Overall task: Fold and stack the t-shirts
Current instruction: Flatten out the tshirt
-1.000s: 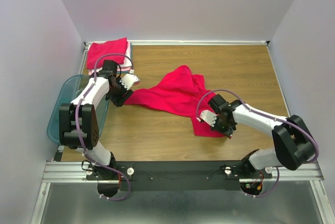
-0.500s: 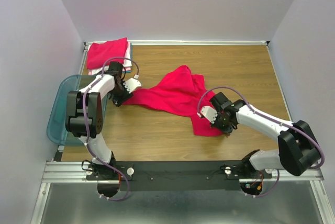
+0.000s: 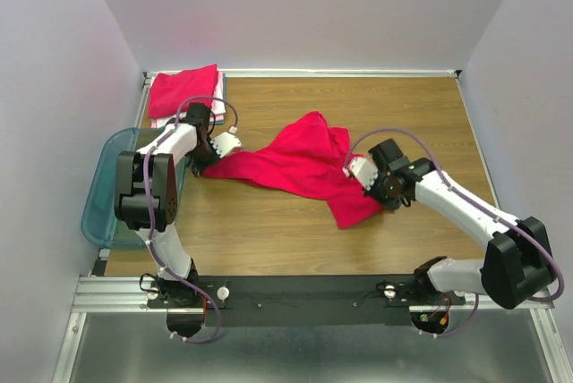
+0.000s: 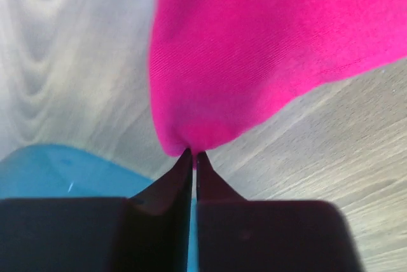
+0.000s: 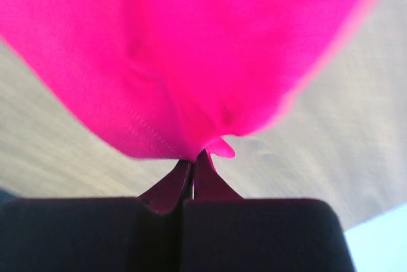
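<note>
Fingers first: your left fingers (image 4: 170, 186) are pressed almost together with only a thin slit between them. The tip of the loose t-shirt (image 3: 300, 161) is nipped right at their ends. Your right fingers (image 5: 166, 190) are closed tight on another edge of the same cloth — a small fold of red-pink fabric pokes out just beside the tips. So you have the shirt by two ends, the left one near the bin and the right one toward the middle-right of the bench (image 3: 439, 123).

That shirt lies crumpled across the middle of the bench as a bright red-pink band running from one wrist to the other. It is bunched and humped on its far side, and a flap reaches toward the near edge by the right arm. You cannot tell from above whether the pinched ends are lifted clear of the wood or resting on it.

The folded stack (image 3: 183, 92) sits in the far-left corner, well apart from the loose shirt. It is red-pink on top, with white and pale edges showing beneath along its right side.

A translucent teal bin (image 3: 100, 208) stands at the left edge beside the left arm — part of that arm crosses over its rim. The surface is light brown wood grain. Plain pale lavender-grey walls (image 3: 295, 7) close it in on three sides, and a metal rail (image 3: 304, 292) along the near edge carries both arm bases.
</note>
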